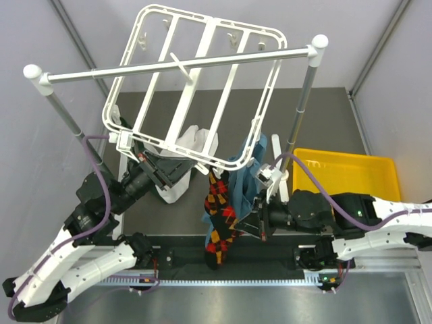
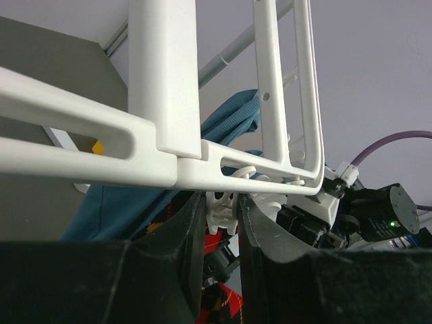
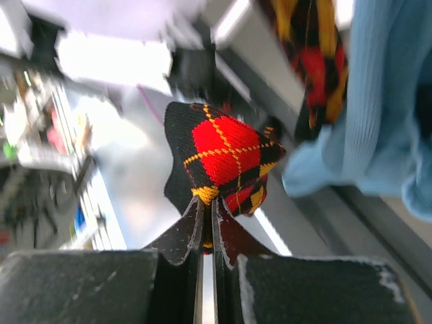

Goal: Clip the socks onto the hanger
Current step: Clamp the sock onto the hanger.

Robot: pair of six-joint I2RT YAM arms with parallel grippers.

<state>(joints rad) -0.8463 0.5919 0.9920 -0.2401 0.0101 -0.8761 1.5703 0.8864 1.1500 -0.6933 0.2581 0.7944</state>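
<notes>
1. R gripper (image 3: pixel 208 204): jaws pressed tight together, pinching a fold of one argyle sock (image 3: pixel 226 152). The sock bunches up just past the fingertips.
2. The other sock (image 3: pixel 312 57) hangs further out, up and to the right of the R fingertips in the wrist view. It sits next to a teal cloth (image 3: pixel 385 121), which is just right of the pinched fold.
3. L gripper (image 2: pixel 223 202): jaws narrowed onto a white clip (image 2: pixel 221 208), one finger on each side. The clip fills the gap between them.
4. The hanger (image 2: pixel 169 169) has its edge bar running directly over the L fingertips, and the clip dangles from it down between the fingers.
5. Top view: the hanger hangs off a silver rail (image 1: pixel 182 65), its near edge reaching the L gripper.
6. White cloth (image 1: pixel 192 142) hangs from the frame just past the L gripper, twd the R side.
7. Both socks & the teal cloth hang between the two grippers, nearer the R one.
8. Yellow bin (image 1: pixel 344 175) sits beside the R arm on its outer side, behind the wrist.
</notes>
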